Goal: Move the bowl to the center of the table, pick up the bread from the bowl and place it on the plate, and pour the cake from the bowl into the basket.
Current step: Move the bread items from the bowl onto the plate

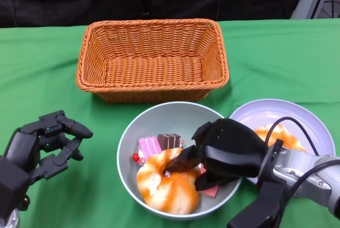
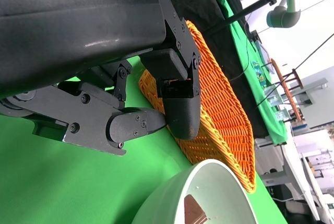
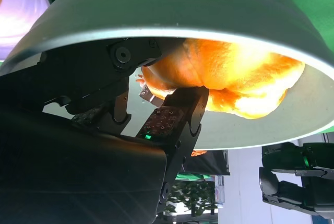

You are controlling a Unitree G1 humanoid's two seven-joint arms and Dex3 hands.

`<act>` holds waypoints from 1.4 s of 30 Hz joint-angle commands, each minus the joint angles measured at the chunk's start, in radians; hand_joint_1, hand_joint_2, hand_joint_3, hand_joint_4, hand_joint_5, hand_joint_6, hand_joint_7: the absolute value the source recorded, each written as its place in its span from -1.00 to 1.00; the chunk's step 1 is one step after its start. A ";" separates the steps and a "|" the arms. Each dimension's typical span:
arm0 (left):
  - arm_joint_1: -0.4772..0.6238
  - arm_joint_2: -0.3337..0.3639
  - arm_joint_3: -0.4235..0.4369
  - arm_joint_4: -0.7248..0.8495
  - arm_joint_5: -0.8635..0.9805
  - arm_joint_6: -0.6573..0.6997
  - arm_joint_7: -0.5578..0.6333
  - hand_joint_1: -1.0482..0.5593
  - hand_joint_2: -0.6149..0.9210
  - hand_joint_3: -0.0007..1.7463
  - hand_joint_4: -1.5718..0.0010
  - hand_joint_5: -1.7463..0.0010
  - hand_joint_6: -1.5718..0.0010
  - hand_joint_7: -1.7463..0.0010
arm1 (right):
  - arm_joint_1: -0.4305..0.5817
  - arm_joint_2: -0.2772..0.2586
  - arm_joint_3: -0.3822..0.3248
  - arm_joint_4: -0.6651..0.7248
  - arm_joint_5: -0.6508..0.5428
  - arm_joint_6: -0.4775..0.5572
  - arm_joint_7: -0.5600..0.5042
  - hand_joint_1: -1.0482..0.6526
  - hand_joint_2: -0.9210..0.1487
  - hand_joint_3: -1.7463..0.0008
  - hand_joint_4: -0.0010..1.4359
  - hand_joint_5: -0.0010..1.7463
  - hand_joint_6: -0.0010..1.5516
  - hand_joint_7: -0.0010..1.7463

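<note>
One bread (image 1: 167, 181) lies in the bowl (image 1: 130, 132), pinched by the right hand (image 1: 223, 151). Cake pieces (image 1: 159, 144) sit beside it. Left hand (image 1: 45, 145) hovers apart, holding nothing.

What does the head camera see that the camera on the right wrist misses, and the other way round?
Only the head view shows the bread already lying on the plate. Only the right wrist view shows, close up, one of the right hand's fingers touching the bread in the bowl. Both show the bowl, that bread, the right hand and the left hand.
</note>
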 commanded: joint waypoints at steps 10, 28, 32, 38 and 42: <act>0.000 0.008 0.007 0.006 -0.013 -0.002 -0.002 0.12 0.95 -0.45 0.00 -0.58 -0.04 -0.22 | 0.008 -0.006 -0.001 0.050 0.021 -0.009 -0.059 -0.11 -0.88 0.99 0.09 0.44 0.61 -0.97; 0.001 0.010 0.003 0.004 0.000 0.002 0.008 0.10 0.98 -0.53 -0.01 -0.56 -0.03 -0.22 | 0.063 -0.021 -0.196 -0.098 0.237 -0.096 0.001 0.13 -0.80 1.00 0.00 0.58 0.64 -0.91; -0.001 0.013 0.004 0.010 0.004 -0.004 0.011 0.09 0.98 -0.53 -0.01 -0.57 -0.02 -0.24 | 0.095 -0.033 -0.229 -0.155 0.267 -0.109 0.041 0.13 -0.90 0.97 0.01 0.53 0.64 -0.90; 0.000 0.014 0.005 0.011 0.004 -0.008 0.012 0.11 0.99 -0.53 -0.02 -0.57 -0.02 -0.24 | 0.140 -0.042 -0.270 -0.226 0.311 -0.115 0.111 0.18 -0.93 0.97 0.03 0.55 0.64 -0.87; 0.003 0.014 0.004 0.005 0.004 -0.004 0.011 0.10 0.99 -0.52 -0.01 -0.58 -0.02 -0.23 | 0.168 -0.054 -0.300 -0.272 0.333 -0.109 0.151 0.22 -0.93 0.98 0.03 0.58 0.63 -0.84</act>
